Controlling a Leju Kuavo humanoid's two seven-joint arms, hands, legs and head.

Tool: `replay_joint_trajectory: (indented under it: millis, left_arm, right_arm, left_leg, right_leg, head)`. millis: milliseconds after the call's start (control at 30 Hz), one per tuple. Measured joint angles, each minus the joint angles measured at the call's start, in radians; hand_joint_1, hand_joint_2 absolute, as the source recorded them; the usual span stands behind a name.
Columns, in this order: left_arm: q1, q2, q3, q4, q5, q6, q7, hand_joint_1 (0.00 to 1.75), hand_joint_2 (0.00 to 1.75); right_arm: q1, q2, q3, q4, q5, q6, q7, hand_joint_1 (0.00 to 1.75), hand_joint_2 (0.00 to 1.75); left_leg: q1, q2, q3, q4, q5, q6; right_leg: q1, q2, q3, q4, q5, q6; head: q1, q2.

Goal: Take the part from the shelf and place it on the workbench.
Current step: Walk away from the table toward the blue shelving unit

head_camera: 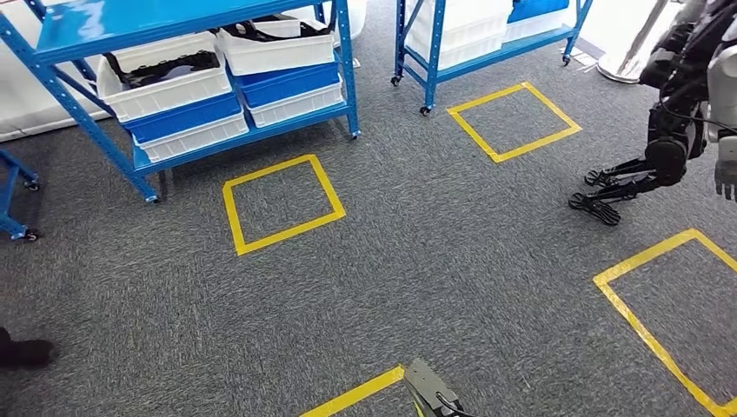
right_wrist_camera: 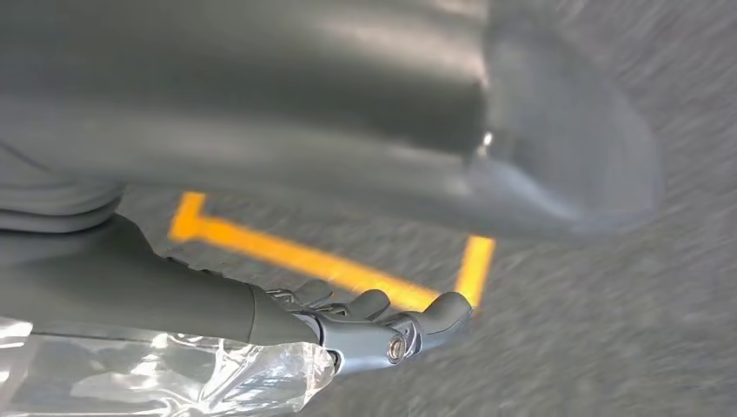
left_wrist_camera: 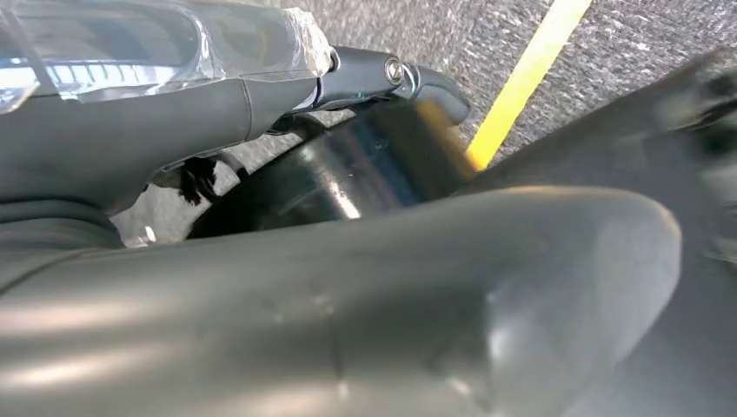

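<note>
From the head view you face a blue shelf (head_camera: 204,82) whose white bins (head_camera: 165,82) hold dark parts (head_camera: 169,68); another robot (head_camera: 673,130) stands at right. In the left wrist view, your left robot hand (left_wrist_camera: 365,87) hangs over carpet, holding nothing you can see. In the right wrist view, your right robot hand (right_wrist_camera: 374,326) hangs with fingers loosely extended, empty.

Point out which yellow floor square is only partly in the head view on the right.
The yellow tape square at the right edge, below the other robot; the frame cuts it off, unlike the two whole squares near the shelves.
</note>
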Motion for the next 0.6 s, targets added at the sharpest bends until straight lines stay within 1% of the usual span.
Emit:
replay_joint_trajectory:
  millis: [33,67,133,167,200,233,267,300,333,367,400,433,467,500,533,567,600]
  left_arm:
    - [-0.001,0.000,0.000,0.000,0.001,0.000,0.000,0.00,0.00]
    - [-0.001,0.001,0.000,0.000,0.003,-0.001,-0.001,0.00,0.00]
    - [0.001,0.001,0.000,0.000,0.003,-0.001,0.000,0.00,0.00]
    - [0.003,0.002,0.000,0.000,0.003,-0.001,0.001,0.00,0.00]
    - [0.003,0.003,0.000,0.000,0.003,-0.001,0.002,0.00,0.00]
    - [0.003,0.003,0.000,0.000,0.003,0.000,0.003,0.00,0.00]
    - [0.002,0.004,0.000,0.000,0.002,0.000,0.004,0.00,0.00]
    - [0.000,0.003,0.000,0.000,0.002,0.000,0.004,0.00,0.00]
    - [0.000,0.003,0.000,0.000,0.002,0.000,0.004,0.00,0.00]
    - [0.000,0.003,0.000,0.000,0.001,0.000,0.004,0.00,0.00]
    - [0.002,0.003,0.000,0.000,0.001,0.000,0.004,0.00,0.00]
    - [0.003,0.003,0.000,0.000,0.000,0.000,0.003,0.00,0.00]
    - [0.003,0.003,0.000,0.000,-0.001,0.001,0.000,0.00,0.00]
    - [0.003,0.003,0.000,0.000,-0.003,0.002,-0.005,0.00,0.00]
    - [0.002,0.003,0.000,0.000,-0.005,0.004,-0.012,0.00,0.00]
    - [0.002,0.003,-0.001,0.000,-0.008,0.006,-0.021,0.00,0.00]
    - [0.002,0.003,-0.001,0.000,-0.010,0.010,-0.030,0.00,0.00]
  right_arm:
    - [0.000,0.000,0.000,0.037,-0.003,-0.009,0.003,0.00,0.00]
    - [0.001,0.000,0.000,0.078,-0.007,-0.016,0.006,0.00,0.00]
    - [0.004,0.001,-0.001,0.153,-0.018,-0.024,0.013,0.00,0.00]
    - [0.007,0.002,-0.002,0.185,-0.022,-0.028,0.021,0.00,0.00]
    - [0.010,0.002,-0.002,0.216,-0.025,-0.034,0.032,0.00,0.00]
    - [0.014,0.003,-0.003,0.246,-0.026,-0.041,0.047,0.00,0.00]
    - [0.020,0.003,-0.003,0.276,-0.026,-0.047,0.062,0.00,0.00]
    - [0.028,0.004,-0.003,0.303,-0.027,-0.052,0.075,0.00,0.00]
    - [0.037,0.005,-0.002,0.327,-0.027,-0.054,0.083,0.00,0.00]
    - [0.045,0.004,-0.002,0.349,-0.026,-0.055,0.088,0.00,0.00]
    - [0.049,0.005,-0.002,0.368,-0.025,-0.057,0.094,0.00,0.00]
    - [0.051,0.005,-0.002,0.388,-0.022,-0.059,0.104,0.00,0.00]
    - [0.050,0.006,-0.002,0.407,-0.020,-0.062,0.119,0.00,0.00]
    - [0.050,0.007,-0.002,0.425,-0.018,-0.064,0.137,0.00,0.00]
    - [0.050,0.009,-0.002,0.443,-0.017,-0.067,0.156,0.00,0.00]
    - [0.049,0.011,-0.002,0.457,-0.018,-0.069,0.169,0.00,0.00]
    - [0.048,0.014,-0.002,0.471,-0.020,-0.070,0.177,0.00,0.00]
  left_leg:
    - [-0.004,0.014,0.021,-0.041,0.014,0.004]
    - [-0.008,0.022,0.031,-0.062,0.018,0.008]
    - [-0.013,0.007,0.034,-0.066,0.017,0.015]
    - [-0.011,-0.004,0.038,-0.071,0.019,0.020]
    - [-0.007,-0.015,0.044,-0.077,0.021,0.026]
    - [-0.003,-0.025,0.050,-0.082,0.023,0.032]
    - [0.000,-0.037,0.054,-0.085,0.023,0.037]
    - [-0.001,-0.049,0.055,-0.086,0.022,0.041]
    - [-0.002,-0.063,0.056,-0.086,0.021,0.044]
    - [-0.004,-0.077,0.057,-0.086,0.019,0.046]
    - [-0.005,-0.090,0.059,-0.085,0.018,0.047]
    - [-0.006,-0.104,0.061,-0.085,0.017,0.046]
    - [-0.006,-0.117,0.065,-0.084,0.014,0.044]
    - [-0.005,-0.129,0.069,-0.082,0.011,0.041]
    - [-0.006,-0.141,0.071,-0.080,0.007,0.036]
    - [-0.006,-0.149,0.072,-0.079,0.004,0.032]
    - [-0.007,-0.155,0.070,-0.078,0.002,0.028]
  right_leg:
    - [0.001,-0.008,0.006,-0.002,-0.004,0.006]
    - [0.002,-0.016,0.012,-0.005,-0.007,0.012]
    - [0.002,-0.032,0.025,-0.013,-0.010,0.025]
    - [0.000,-0.030,0.031,-0.014,-0.014,0.031]
    - [-0.002,-0.008,0.031,-0.002,-0.025,0.035]
    - [-0.003,0.023,0.020,0.029,-0.047,0.039]
    - [-0.004,0.060,-0.007,0.087,-0.078,0.040]
    - [-0.003,0.087,-0.046,0.161,-0.114,0.040]
    - [-0.001,0.099,-0.087,0.236,-0.143,0.040]
    - [0.001,0.104,-0.122,0.290,-0.157,0.039]
    - [0.002,0.106,-0.139,0.305,-0.149,0.038]
    - [0.003,0.107,-0.134,0.276,-0.118,0.036]
    - [0.002,0.113,-0.107,0.205,-0.072,0.034]
    - [0.000,0.132,-0.071,0.121,-0.030,0.032]
    - [0.000,0.149,-0.039,0.050,0.001,0.030]
    - [0.000,0.163,-0.018,0.006,0.018,0.026]
    - [0.001,0.169,-0.011,-0.010,0.019,0.021]
  head:
    - [0.000,0.000]
    - [0.000,0.000]
    - [0.000,0.000]
    - [0.001,0.000]
    - [0.002,0.000]
    - [0.004,0.000]
    - [0.006,0.000]
    - [0.008,0.000]
    - [0.010,0.000]
    - [0.011,0.000]
    - [0.011,0.000]
    - [0.011,0.000]
    - [0.011,0.000]
    - [0.011,0.000]
    - [0.012,0.000]
    - [0.012,0.000]
    - [0.012,0.000]
